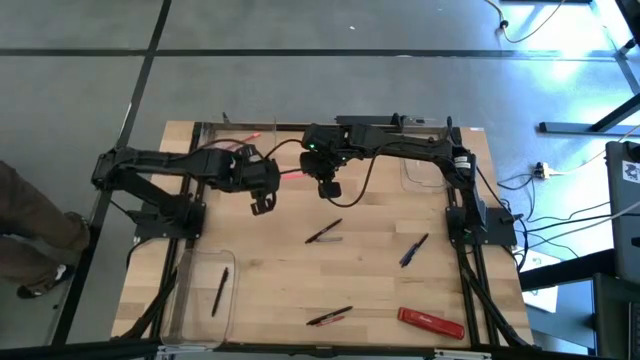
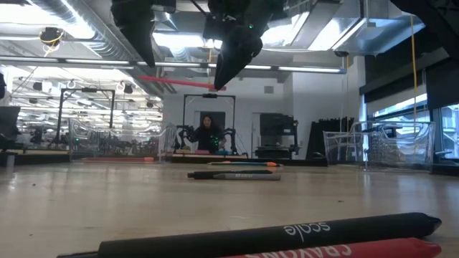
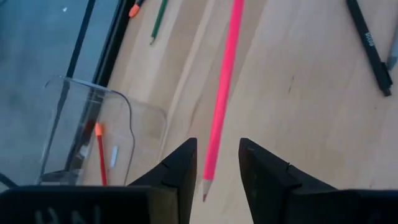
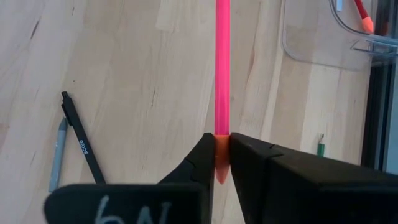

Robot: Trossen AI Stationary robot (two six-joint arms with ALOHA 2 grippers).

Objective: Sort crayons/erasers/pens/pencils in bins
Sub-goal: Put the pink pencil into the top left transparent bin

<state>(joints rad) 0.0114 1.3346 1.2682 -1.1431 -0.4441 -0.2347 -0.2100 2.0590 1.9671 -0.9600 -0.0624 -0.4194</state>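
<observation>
Nearest the low camera lay a black pen (image 2: 272,235) printed "scale" on the counter (image 1: 380,270). Mid-air above, my right end effector (image 4: 222,152) was clamped on the pink pencil (image 4: 222,68); my left end effector (image 3: 217,165) stood open around its tip. Handover step, I judged. Next: carry it to the far bin (image 1: 425,172).

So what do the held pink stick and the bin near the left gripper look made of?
Long bright pink stick: likely a painted wooden pencil, matte, with a pale sharpened tip. Clear rounded bin: see-through plastic, glossy, the wood visible through it.
</observation>
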